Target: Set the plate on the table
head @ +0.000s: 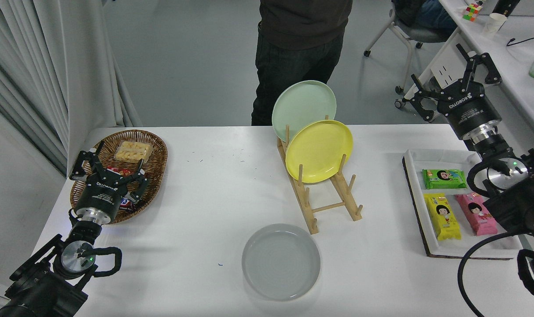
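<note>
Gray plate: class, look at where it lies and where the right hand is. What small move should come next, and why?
Probably only parking the right arm. The plate already lies flat on the table, apart from the rack, and the right hand is open, empty and raised past the table's far right corner.

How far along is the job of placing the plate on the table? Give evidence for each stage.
Done: the plate lies flat on the table, in front of the wooden rack. In hand: nothing; the right gripper is open and raised beyond the table's far right corner. The left gripper sits over the basket. Left: nothing visible.
</note>
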You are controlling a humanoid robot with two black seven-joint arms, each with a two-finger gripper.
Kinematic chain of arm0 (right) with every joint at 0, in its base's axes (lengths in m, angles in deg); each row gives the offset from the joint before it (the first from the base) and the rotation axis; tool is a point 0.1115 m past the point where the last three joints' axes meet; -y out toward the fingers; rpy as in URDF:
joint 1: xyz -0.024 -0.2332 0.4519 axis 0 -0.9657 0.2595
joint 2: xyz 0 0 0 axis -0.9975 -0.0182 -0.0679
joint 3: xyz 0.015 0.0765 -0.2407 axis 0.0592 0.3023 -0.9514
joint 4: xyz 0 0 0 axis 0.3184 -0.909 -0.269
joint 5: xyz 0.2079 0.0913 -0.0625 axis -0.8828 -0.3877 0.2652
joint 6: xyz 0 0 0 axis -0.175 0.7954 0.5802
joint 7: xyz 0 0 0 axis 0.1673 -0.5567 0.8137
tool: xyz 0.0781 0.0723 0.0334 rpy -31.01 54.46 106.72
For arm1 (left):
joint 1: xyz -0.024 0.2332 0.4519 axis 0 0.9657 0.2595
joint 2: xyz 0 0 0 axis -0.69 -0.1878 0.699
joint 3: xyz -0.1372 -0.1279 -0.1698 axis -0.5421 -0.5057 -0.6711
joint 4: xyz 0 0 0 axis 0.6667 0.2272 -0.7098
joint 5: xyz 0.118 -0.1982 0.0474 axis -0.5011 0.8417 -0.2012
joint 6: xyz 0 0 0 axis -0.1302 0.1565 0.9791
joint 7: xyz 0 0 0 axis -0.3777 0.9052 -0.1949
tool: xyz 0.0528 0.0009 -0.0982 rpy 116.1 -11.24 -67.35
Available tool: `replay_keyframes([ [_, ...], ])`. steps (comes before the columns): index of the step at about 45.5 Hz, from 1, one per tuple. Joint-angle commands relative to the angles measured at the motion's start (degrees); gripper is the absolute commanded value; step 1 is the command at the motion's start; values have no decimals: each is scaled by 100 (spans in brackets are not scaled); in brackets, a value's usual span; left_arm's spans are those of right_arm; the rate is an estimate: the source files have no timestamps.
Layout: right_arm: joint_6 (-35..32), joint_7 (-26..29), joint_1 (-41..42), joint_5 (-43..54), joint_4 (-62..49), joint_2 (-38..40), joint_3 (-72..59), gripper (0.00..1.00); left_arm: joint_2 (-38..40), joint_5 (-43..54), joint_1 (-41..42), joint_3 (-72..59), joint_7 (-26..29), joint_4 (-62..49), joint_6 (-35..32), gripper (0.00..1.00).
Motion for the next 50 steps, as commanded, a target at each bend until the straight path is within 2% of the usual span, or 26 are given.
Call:
replay_keyframes([
  [1,653,-19,-392,322,665,-167,811,100,0,0,6,0,0,0,0,98],
  [6,2137,-2,-718,1665,1605,-149,1637,100,0,0,-3,0,0,0,0,98],
  [10,3148,34,-1025,2344,2256,-140,1823,100,0,0,-3,0,0,0,0,98],
  [17,3941,25,-1640,3055,2916,-167,1981,100,0,0,6,0,0,0,0,98],
  [30,4153,25,-2862,4436,3900,-342,3210,100,0,0,6,0,0,0,0,98],
  [35,4118,-1,-3301,4586,4340,-588,4002,100,0,0,6,0,0,0,0,98],
  [42,4100,-36,-3557,4612,4490,-764,4381,100,0,0,6,0,0,0,0,98],
  [50,4100,-142,-3574,4507,4332,-378,4223,100,0,0,6,0,0,0,0,98],
])
